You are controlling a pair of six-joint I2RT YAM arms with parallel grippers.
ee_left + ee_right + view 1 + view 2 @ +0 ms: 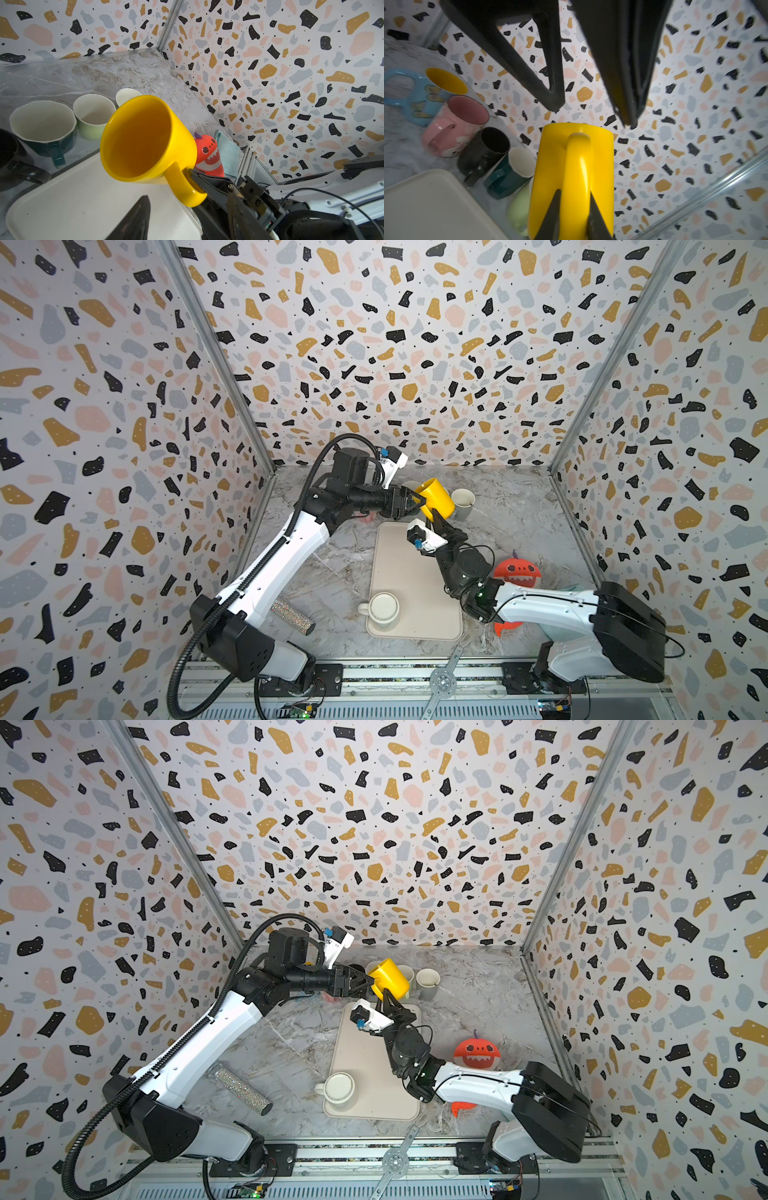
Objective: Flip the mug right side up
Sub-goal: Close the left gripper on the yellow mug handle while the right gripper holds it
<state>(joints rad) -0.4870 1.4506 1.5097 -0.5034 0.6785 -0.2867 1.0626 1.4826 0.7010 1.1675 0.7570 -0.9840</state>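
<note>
Rail, both top views: nearest the camera, the rail (395, 673) carries the bases of the left arm (286, 547) and the right arm (540, 605); both reach toward the back of the bench (519, 522).
Left arm pose: forearm slopes up toward the back wall, wrist bent level, left gripper (417, 498) pointing rightward at the mug's mouth.
Right arm pose: forearm lies low across the right side, wrist turned upward, right gripper (435, 516) pointing toward the back wall from beneath the mug.
Task item: yellow mug (438, 495) is off the bench, in the air near the far end of the tray (399, 564). It is tipped on its side, mouth toward the left gripper, handle downward.
Other items, top views: white mug (382, 608) on the tray's near end; orange shark toy (517, 570) beside the right arm's wrist.
Left wrist view: the yellow mug (145, 137) turns its open mouth to the lens. One finger of the left gripper shows below the rim, apart from it. The right gripper's fingers (207, 182) clamp the handle.
Right wrist view, right gripper: closed tight on the handle, one fingertip on each side of it.
Right wrist view, left gripper: fingers (529, 62) spread apart just beyond the mug's rim, holding nothing. Whether they touch the rim cannot be told.
Right wrist view, background: pink mug (454, 124) and black mug (483, 153) stand upright on the bench beside the tray.
</note>
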